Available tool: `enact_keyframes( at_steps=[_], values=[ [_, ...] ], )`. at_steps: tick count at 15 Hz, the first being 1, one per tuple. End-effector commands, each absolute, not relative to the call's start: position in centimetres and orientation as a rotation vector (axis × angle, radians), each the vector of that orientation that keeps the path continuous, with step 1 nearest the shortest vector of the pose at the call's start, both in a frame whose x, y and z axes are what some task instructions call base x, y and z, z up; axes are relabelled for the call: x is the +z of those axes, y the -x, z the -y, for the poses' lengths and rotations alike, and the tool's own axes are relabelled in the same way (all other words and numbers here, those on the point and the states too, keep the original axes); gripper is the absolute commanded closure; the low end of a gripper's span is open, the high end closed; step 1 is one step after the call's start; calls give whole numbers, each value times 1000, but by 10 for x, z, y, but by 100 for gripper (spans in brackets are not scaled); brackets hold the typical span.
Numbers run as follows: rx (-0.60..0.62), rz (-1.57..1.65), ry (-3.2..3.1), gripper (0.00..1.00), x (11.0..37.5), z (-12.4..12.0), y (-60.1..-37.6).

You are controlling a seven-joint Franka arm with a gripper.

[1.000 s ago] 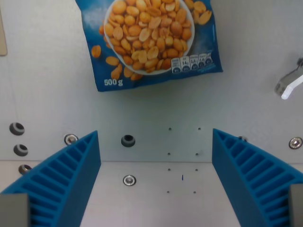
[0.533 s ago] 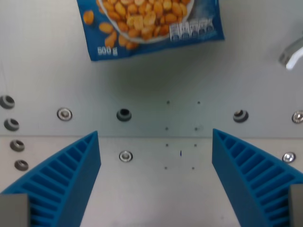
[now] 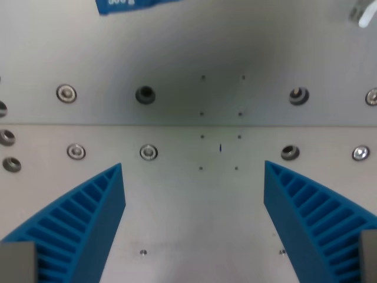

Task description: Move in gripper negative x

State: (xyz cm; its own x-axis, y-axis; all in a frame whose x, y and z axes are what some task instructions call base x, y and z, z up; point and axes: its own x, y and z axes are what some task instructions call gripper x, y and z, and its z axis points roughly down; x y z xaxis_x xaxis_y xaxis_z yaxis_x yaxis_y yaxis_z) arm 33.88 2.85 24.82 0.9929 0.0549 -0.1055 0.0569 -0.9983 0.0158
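**The scene slides upward in the wrist view: we are travelling, not the objects**

Across the last second the peanut bag (image 3: 136,5) drops out of the picture almost entirely; a second ago we see its whole bowl of nuts, and now only a thin blue strip of its lower edge shows at the top of the frame. The white piece (image 3: 366,16) at the wrist view's upper right follows the same path and is now cut by the corner. The screw heads and the seam (image 3: 188,125) between the metal plates climb the frame by the same amount, and a fresh row of fasteners, among them the bolt (image 3: 148,152), appears below the seam. Everything shifts together, so we read this as camera motion and not as any object being pushed.

Our gripper (image 3: 194,224) holds nothing. Its two blue ribbed fingers (image 3: 82,224) stand wide apart at the frame's lower corners, with only the bare metal table (image 3: 194,247) between them, and their place in the picture is unchanged.

We judge the commanded translation to be well under way. With no target object, nothing here marks an end point, so we cannot say how much travel remains.
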Motion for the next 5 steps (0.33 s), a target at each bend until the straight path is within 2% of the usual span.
enact_keyframes(
  at_steps=[1,5],
  values=[
    [-21,-90,-3136,0,256,-30,-312],
    [-21,-90,-3136,0,257,-29,-292]
  ],
)
